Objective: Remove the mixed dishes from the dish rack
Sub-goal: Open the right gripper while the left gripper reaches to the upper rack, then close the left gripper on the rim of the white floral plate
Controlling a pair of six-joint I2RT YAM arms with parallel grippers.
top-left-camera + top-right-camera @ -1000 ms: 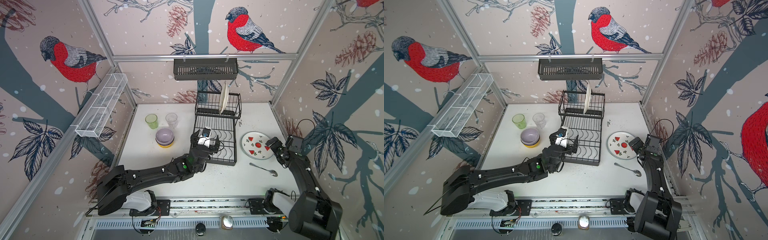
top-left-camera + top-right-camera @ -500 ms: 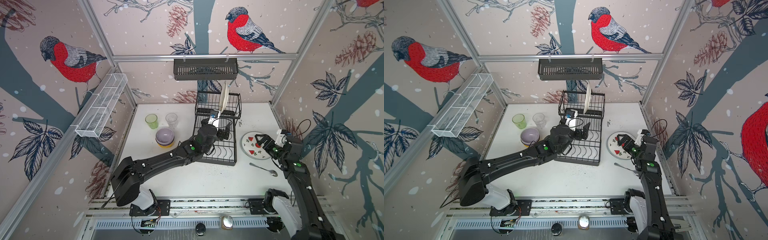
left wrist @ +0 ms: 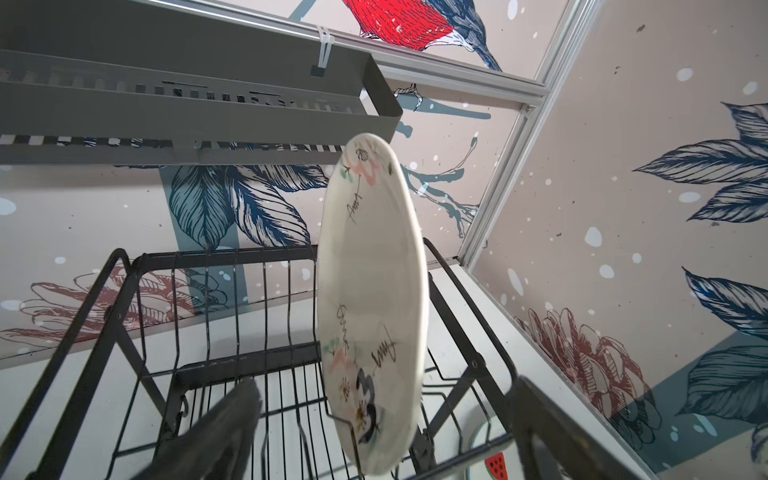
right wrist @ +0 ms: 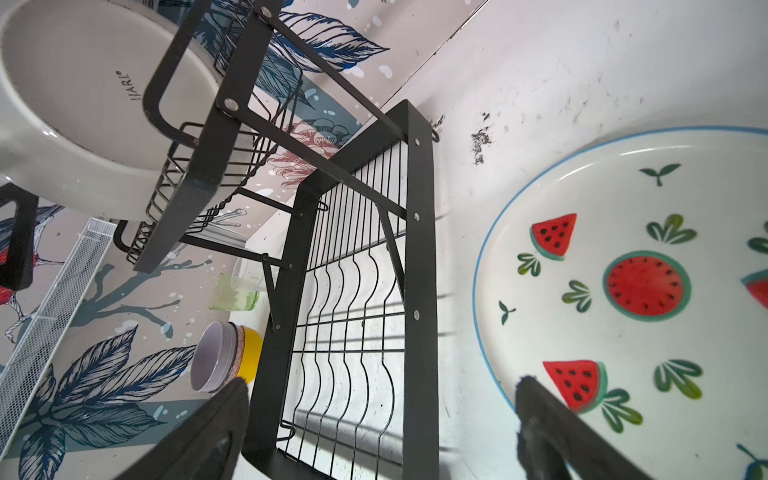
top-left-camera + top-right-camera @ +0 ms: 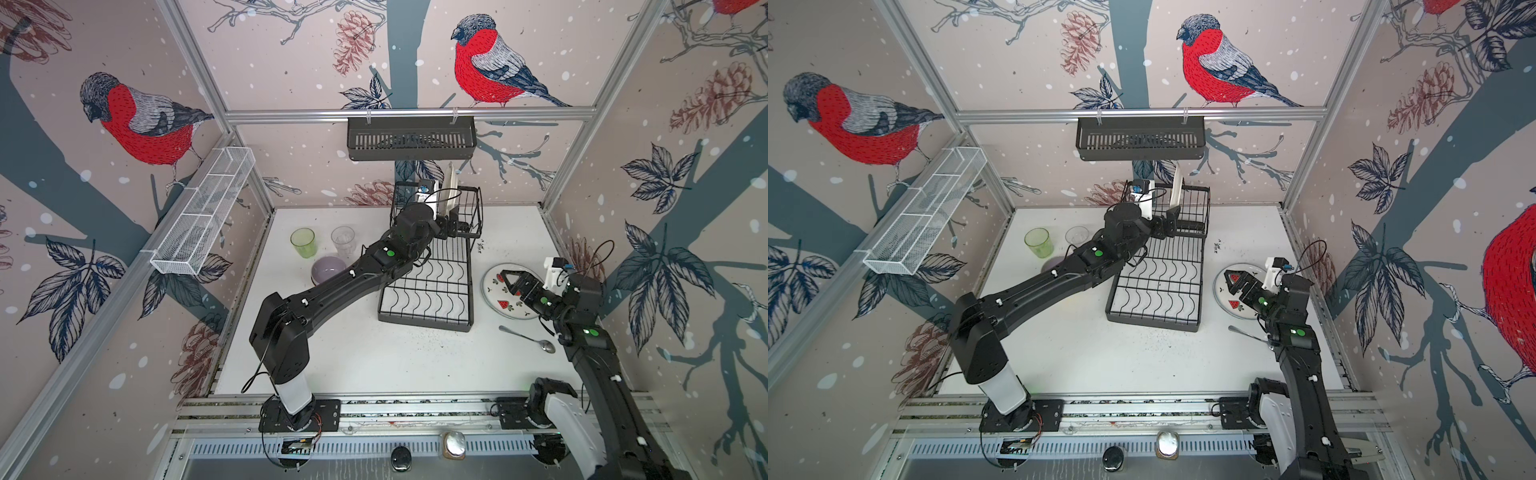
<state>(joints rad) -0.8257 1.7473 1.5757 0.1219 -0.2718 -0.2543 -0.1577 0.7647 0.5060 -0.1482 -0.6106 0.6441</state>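
The black wire dish rack [image 5: 424, 322] [image 5: 1154, 321] stands mid-table. A white flower-patterned plate [image 5: 448, 187] [image 5: 1176, 187] [image 3: 374, 270] stands on edge in its raised back tier; the right wrist view shows its plain back [image 4: 83, 104]. My left gripper [image 5: 455, 224] [image 3: 382, 436] is open, and the plate stands just ahead of its fingers, not yet between them. My right gripper [image 5: 509, 280] [image 4: 382, 432] hangs open and empty over the left rim of a watermelon plate [image 5: 498, 301] [image 4: 644, 187] lying on the table. The rack's lower tier holds nothing.
Left of the rack stand a green glass [image 5: 303, 242], a clear glass [image 5: 343, 239] and a lilac bowl [image 5: 328, 268] stacked on other bowls. A metal spoon [image 5: 528, 338] lies at the front right. A dark shelf basket [image 5: 411, 137] hangs above the rack. A white mesh trough [image 5: 203, 212] runs along the left wall.
My left arm has swung from the front of the rack's lower tier back to the raised tier, its gripper now just in front of the standing plate. My right gripper has shifted left over the watermelon plate.
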